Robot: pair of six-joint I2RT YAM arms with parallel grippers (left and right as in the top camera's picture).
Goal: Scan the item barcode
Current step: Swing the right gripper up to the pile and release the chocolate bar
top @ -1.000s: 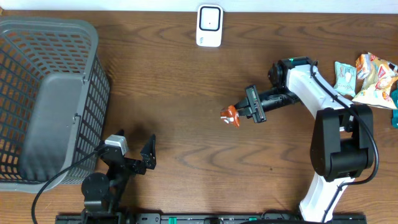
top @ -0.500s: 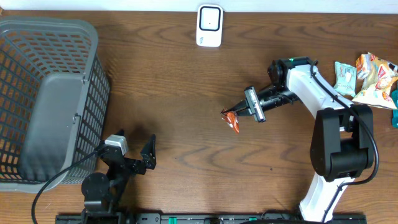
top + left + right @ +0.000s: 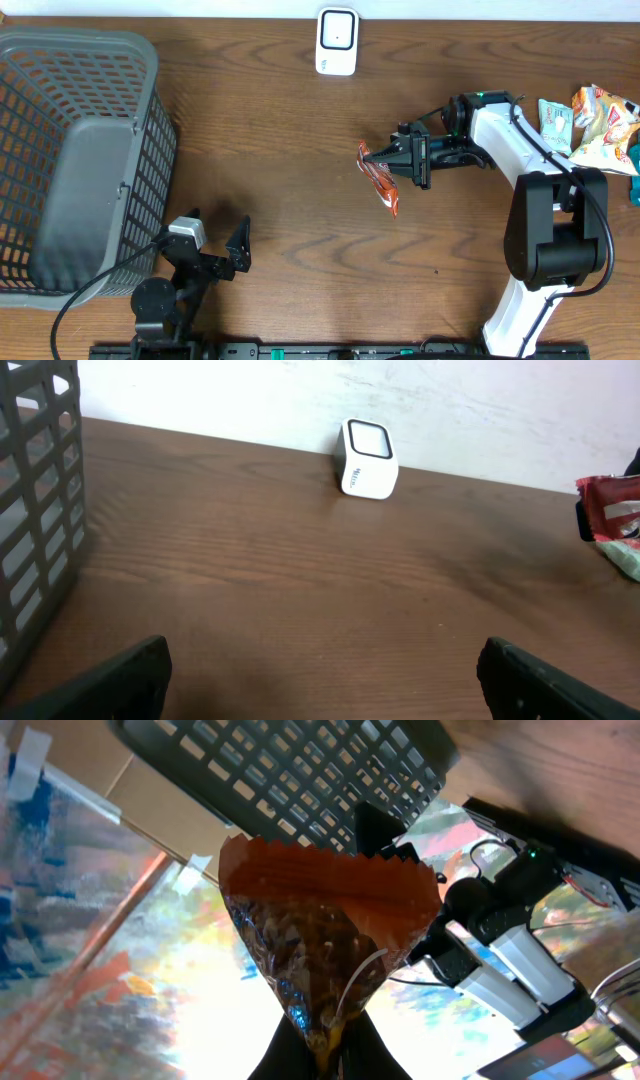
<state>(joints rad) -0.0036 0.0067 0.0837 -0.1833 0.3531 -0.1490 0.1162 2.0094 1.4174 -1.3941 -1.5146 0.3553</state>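
1. Overhead view: your right gripper [image 3: 384, 158] is pinching one end of an orange-red snack packet [image 3: 380, 178], jaws pressed together on the foil.
2. In the right wrist view, the same right gripper [image 3: 320, 1055] is clamping the narrow end of the snack packet [image 3: 325, 935]. The packet's saw-toothed orange seam is pointing away from the fingers, and the darker printed foil is bunching toward them.
3. The packet is hanging over the middle of the wooden table [image 3: 280, 130], stretching from the jaws toward the near edge. You cannot tell whether its free end is touching the wood, and no barcode is readable on it.
4. Your right arm is reaching in from the right side, its wrist lying level above the table.
5. The white scanner [image 3: 337, 42] is standing at the far edge, well apart from the packet. It also shows in the left wrist view [image 3: 368, 458], upright against the wall.
6. More snack packets [image 3: 590, 122] are lying in a pile at the right edge.
7. Your left gripper [image 3: 215, 235] is sitting near the front edge with its jaws spread wide and nothing between them, just beside the grey mesh basket [image 3: 90, 45].
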